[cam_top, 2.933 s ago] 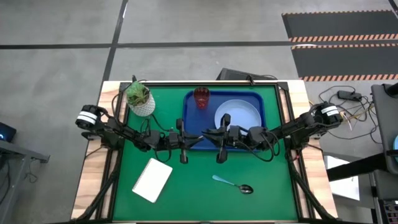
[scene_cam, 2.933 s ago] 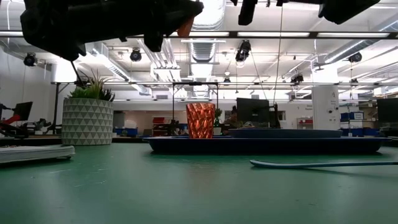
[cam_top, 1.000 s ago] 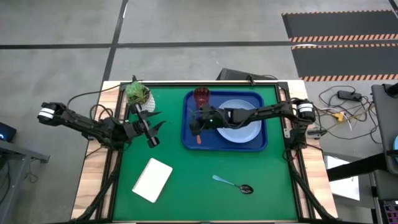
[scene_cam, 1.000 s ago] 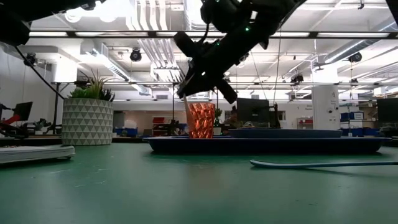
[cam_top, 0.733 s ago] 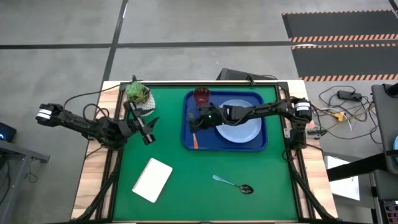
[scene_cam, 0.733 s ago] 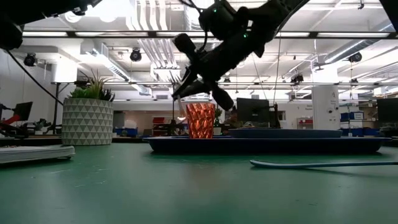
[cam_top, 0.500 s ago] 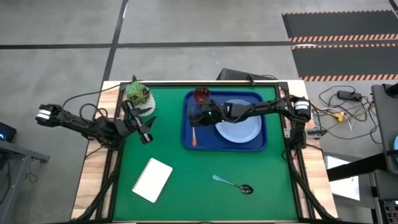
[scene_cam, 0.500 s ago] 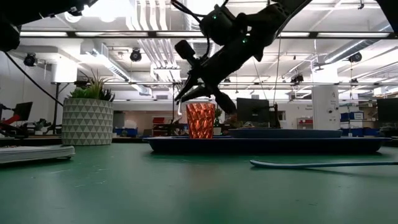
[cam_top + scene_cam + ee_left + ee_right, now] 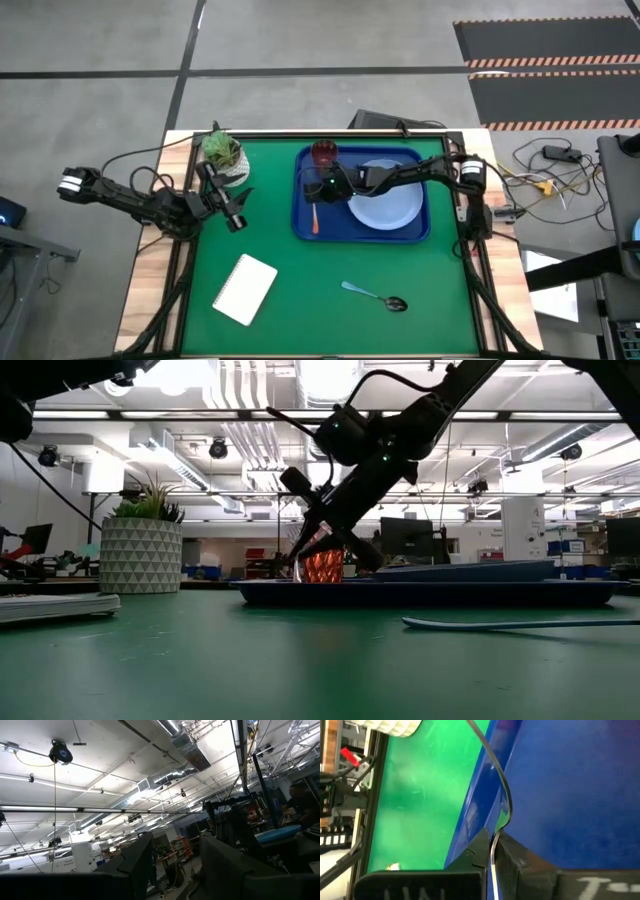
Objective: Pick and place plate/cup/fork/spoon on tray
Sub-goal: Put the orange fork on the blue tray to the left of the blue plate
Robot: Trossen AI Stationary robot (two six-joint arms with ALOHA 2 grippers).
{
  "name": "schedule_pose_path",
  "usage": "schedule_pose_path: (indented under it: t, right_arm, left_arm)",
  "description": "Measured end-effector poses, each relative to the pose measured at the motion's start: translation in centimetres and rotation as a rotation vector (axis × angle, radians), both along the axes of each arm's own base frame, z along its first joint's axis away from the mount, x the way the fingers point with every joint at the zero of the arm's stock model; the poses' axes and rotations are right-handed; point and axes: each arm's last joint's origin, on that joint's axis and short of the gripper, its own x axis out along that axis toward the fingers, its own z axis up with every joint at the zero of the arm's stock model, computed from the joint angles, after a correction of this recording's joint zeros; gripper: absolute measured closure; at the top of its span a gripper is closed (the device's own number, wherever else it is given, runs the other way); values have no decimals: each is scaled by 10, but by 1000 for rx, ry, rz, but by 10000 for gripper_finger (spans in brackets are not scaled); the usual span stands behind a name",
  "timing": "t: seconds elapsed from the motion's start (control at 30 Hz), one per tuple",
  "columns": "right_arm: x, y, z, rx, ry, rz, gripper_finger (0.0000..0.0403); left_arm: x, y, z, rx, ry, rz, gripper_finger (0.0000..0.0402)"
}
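Note:
The dark-blue tray [image 9: 305,225] lies on the far right of the green mat. On it stand the red cup [image 9: 324,154] at its far left corner and the light-blue plate [image 9: 392,208], whose rim [image 9: 470,568] shows slanted in the low view. My right gripper [image 9: 320,192] hangs low over the tray's left part, in front of the cup [image 9: 325,567], shut on the fork [image 9: 313,221]. The spoon [image 9: 375,297] lies on the mat near the front edge. My left gripper [image 9: 236,206] waits open beside the plant, pointing up. My right gripper pinches the fork between its two fingers, which lie across it; the thin metal shank [image 9: 494,834] comes out from between them edge-on. It reaches in from the table's right, slanting down. The orange handle [image 9: 313,224] points to the near edge over the tray floor; whether it touches, I cannot tell.
A white pot with a green plant [image 9: 224,157] stands at the far left of the mat. A white notepad [image 9: 245,290] lies near the front left. The right arm [image 9: 420,175] stretches over the plate's far side.
My right gripper has sunk toward the tray's left part with the fork and rolled its wrist, bringing the fork's handle low over the tray. In the low view the plate's rim has gone from level to slanted. My left gripper has drawn back far toward the table's left edge.

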Motion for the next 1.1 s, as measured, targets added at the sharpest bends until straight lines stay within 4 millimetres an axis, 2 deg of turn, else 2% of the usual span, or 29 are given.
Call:
schedule_pose_path:
  t: [0.17,0.53,0.7,0.8,0.93,1.1]
  right_arm:
    - [-1,-4,0,-18,9,0,380]
    - [-2,-7,5,-20,33,3,313]
    - [2,-9,17,-26,35,61,295]
    - [3,-8,30,-44,30,123,290]
    - [0,5,54,-119,34,237,289]
    - [-14,44,75,-290,81,374,291]
  left_arm:
    - [0,0,0,0,-1,0,256]
    - [0,0,0,0,0,0,256]
    - [0,0,0,1,2,0,256]
    - [2,0,-1,-6,14,12,256]
    - [7,1,-3,-40,75,75,261]
    - [24,-1,0,-45,299,126,302]
